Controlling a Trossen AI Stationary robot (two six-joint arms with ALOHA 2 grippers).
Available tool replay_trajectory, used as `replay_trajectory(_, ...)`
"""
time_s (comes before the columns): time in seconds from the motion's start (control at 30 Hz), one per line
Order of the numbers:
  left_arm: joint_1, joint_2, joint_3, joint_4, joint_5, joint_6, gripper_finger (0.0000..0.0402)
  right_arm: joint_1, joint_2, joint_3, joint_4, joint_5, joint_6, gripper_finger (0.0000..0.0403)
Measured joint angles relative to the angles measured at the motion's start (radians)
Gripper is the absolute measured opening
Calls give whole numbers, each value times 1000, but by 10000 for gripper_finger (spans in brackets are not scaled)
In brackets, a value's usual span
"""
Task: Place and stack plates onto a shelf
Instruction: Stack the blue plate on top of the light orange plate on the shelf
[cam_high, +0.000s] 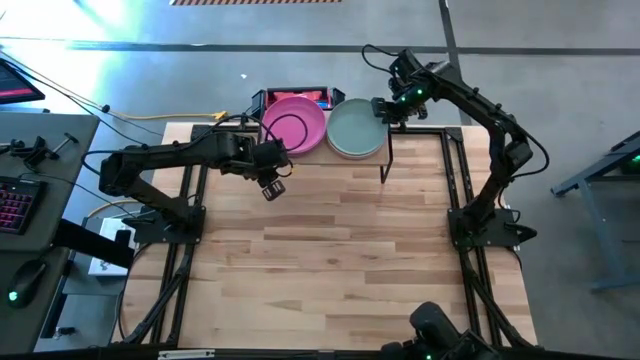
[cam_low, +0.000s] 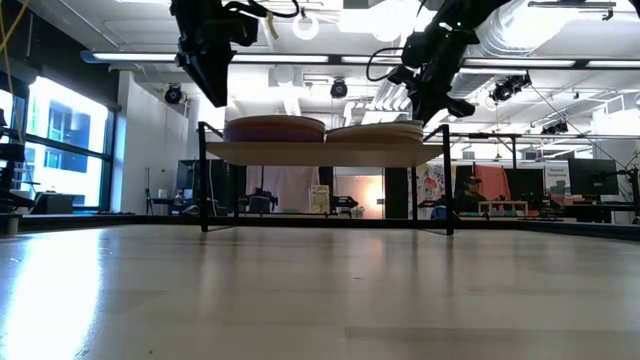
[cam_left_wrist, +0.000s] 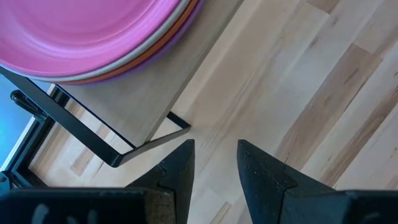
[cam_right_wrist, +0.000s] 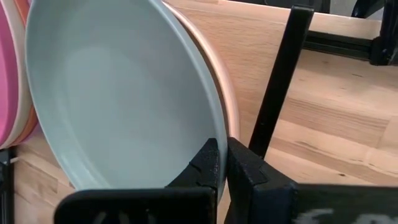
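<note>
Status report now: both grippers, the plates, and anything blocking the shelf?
Left gripper open, empty, beside the shelf. Right gripper shut at the rim of the grey-green plate. Pink plate tops the other stack. Nothing blocking.

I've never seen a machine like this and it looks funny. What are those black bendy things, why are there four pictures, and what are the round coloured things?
The black bendy things are two robot arms at a big wooden table. Each ends in a two-finger pinching tool.

The four pictures show one moment. One camera looks straight down, one sits low at table height, and one rides on each arm's wrist.

The round things are plates, stacked in two piles on a small wooden shelf with black metal legs. One pile has a round pink plate on top, the other a round pale grey-green plate.

The left tool is open, holds nothing and hangs above the table just in front of the pink pile. The right tool is shut, right at the grey-green plate's rim. Whether it pinches the rim or only touches it, I cannot tell.
</note>
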Motion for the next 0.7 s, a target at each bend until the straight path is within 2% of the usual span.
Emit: replay_trajectory(0.7,0,0,0,0,0,-1,110,0,0,0,23,-5,-4,1)
